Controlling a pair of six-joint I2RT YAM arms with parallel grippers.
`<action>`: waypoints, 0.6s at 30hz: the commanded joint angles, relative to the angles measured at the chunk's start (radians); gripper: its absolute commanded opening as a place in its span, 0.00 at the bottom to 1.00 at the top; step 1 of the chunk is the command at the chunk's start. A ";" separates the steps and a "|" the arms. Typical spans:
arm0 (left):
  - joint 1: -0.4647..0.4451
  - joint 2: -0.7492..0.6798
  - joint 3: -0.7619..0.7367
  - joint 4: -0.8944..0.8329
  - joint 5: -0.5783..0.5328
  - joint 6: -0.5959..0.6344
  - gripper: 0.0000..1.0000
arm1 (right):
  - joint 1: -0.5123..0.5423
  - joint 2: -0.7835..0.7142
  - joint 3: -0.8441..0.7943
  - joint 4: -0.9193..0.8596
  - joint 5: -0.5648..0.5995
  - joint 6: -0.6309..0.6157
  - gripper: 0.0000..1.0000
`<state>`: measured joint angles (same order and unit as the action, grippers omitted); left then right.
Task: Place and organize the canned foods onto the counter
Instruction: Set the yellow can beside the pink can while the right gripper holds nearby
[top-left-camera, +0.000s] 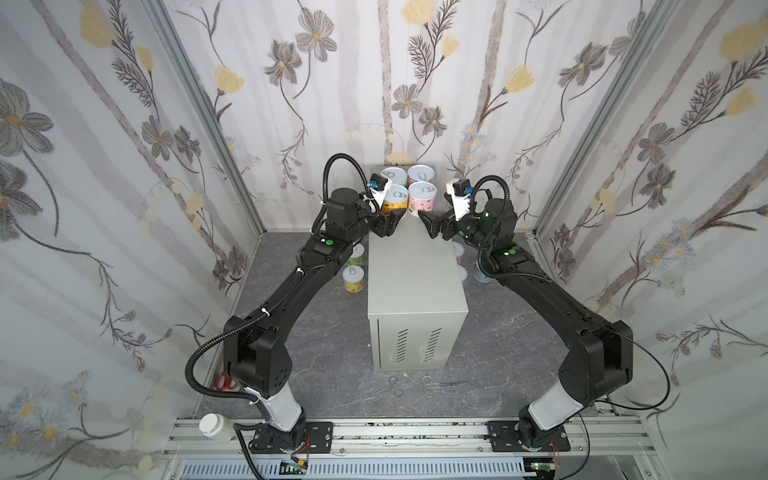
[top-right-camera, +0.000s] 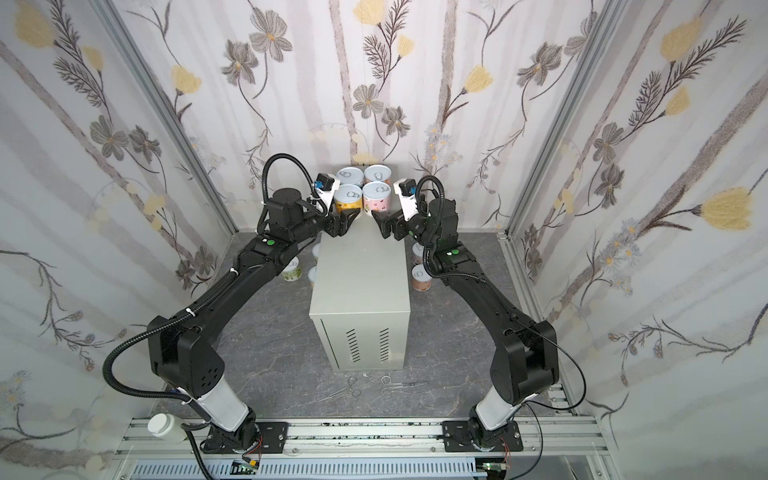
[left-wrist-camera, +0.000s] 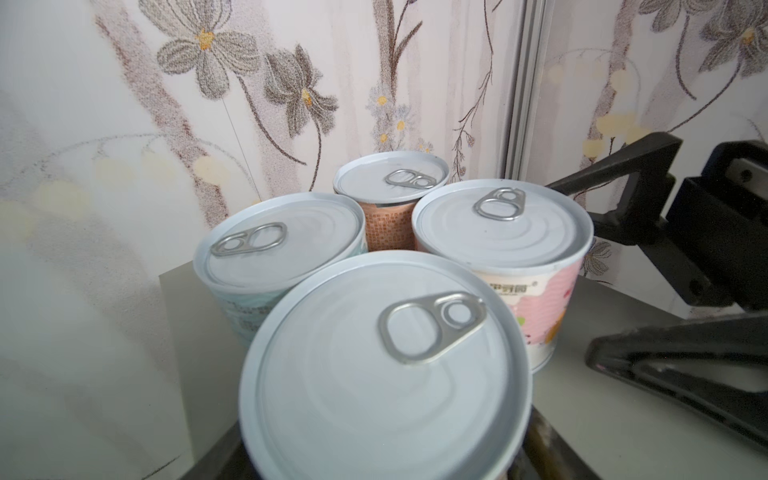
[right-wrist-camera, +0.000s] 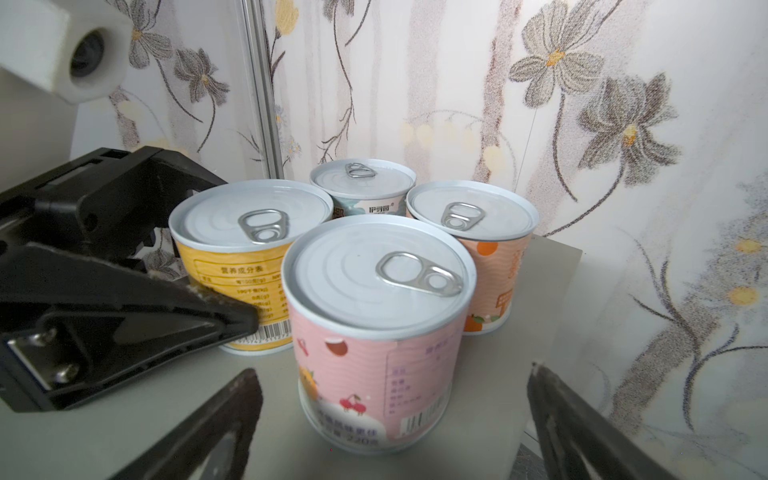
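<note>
A white-capped plastic bottle (top-left-camera: 212, 427) lies on the near aluminium rail (top-left-camera: 415, 432). Beyond it, the tall light-grey metal cabinet (top-left-camera: 415, 282) carries four tins at its far end: yellow-labelled tin (top-left-camera: 395, 203), pink-labelled tin (top-left-camera: 422, 199), light-blue tin (top-left-camera: 395, 176) and orange tin (top-left-camera: 421, 174). The left gripper (top-left-camera: 390, 222) clasps the yellow-labelled tin. The right gripper (top-left-camera: 429, 226) gapes wide just short of the pink-labelled tin. Other tins (top-left-camera: 353, 279) stand on the dark marbled floor (top-left-camera: 324, 345).

Smooth metal-lidded, paper-labelled tins (right-wrist-camera: 378, 324); matt metal counter (top-left-camera: 415, 291)

Black left arm (top-left-camera: 286, 291) and right arm (top-left-camera: 536, 295): white base sleeves (top-left-camera: 278, 405), green dots (top-left-camera: 329, 242), ribbed cables (top-left-camera: 195, 365), black wedge fingers (right-wrist-camera: 203, 428).
</note>
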<state>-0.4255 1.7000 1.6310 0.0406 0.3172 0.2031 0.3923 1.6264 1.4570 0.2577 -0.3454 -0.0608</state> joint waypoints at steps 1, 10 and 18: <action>0.005 0.007 0.013 0.001 -0.012 0.010 0.73 | 0.000 0.009 0.008 0.024 -0.010 -0.016 1.00; 0.008 0.026 0.032 -0.010 -0.008 0.015 0.73 | -0.001 0.012 0.008 0.034 -0.009 -0.015 1.00; 0.008 0.038 0.054 -0.025 0.000 0.018 0.73 | -0.002 0.014 0.008 0.039 -0.010 -0.013 1.00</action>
<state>-0.4187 1.7325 1.6730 0.0303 0.3172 0.2031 0.3916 1.6360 1.4605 0.2783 -0.3458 -0.0608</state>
